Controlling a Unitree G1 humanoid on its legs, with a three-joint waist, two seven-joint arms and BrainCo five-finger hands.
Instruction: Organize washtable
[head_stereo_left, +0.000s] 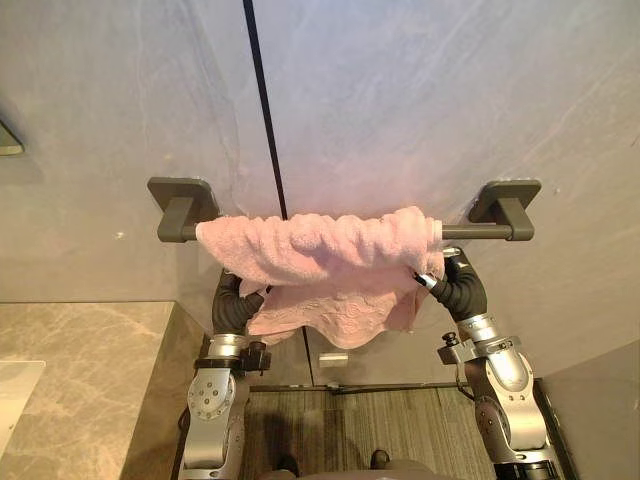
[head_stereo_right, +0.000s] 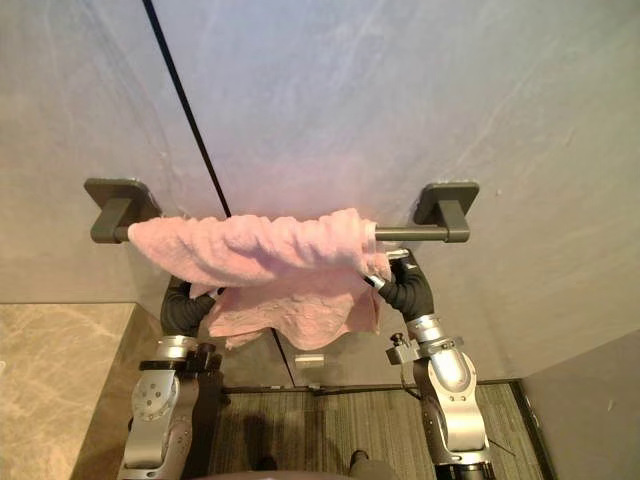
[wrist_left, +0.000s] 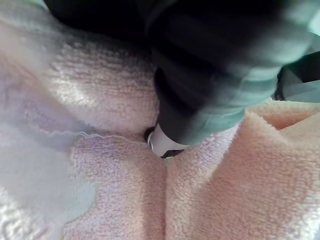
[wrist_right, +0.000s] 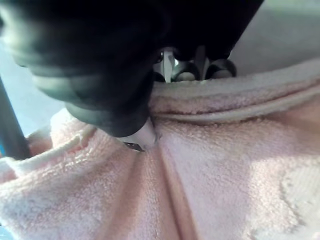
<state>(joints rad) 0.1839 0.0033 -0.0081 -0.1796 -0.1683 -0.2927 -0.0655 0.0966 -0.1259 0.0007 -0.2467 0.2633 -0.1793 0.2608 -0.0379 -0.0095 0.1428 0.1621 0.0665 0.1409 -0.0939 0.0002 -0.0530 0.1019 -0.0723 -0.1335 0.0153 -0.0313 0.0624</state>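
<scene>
Pinches the pink towel (head_stereo_left: 320, 250) at its right end with the right hand (head_stereo_left: 455, 288): thumb (wrist_right: 142, 134) dug into the pile, fingers (wrist_right: 187, 74) curled over the rolled hem opposite, cloth creased between them. Just above those fingers, a bare stretch of the dark grey towel bar (head_stereo_left: 480, 232). Towel draped over that bar and bunched along most of its length, one flap hanging lower behind the front fold. Reaches up under the towel's left part with the left hand (head_stereo_left: 236, 305); dark cover showing to the left of the hanging flap, thumb tip pressed into the pile, the fingers out of sight, so cannot tell open from closed. Beyond both hands, grey stone wall (head_stereo_left: 420, 90) with a black vertical seam (head_stereo_left: 262, 100). Below and outward of the left hand, beige marble countertop (head_stereo_left: 90, 345). Between the two arms, lower down, striped floor (head_stereo_left: 390, 425).
</scene>
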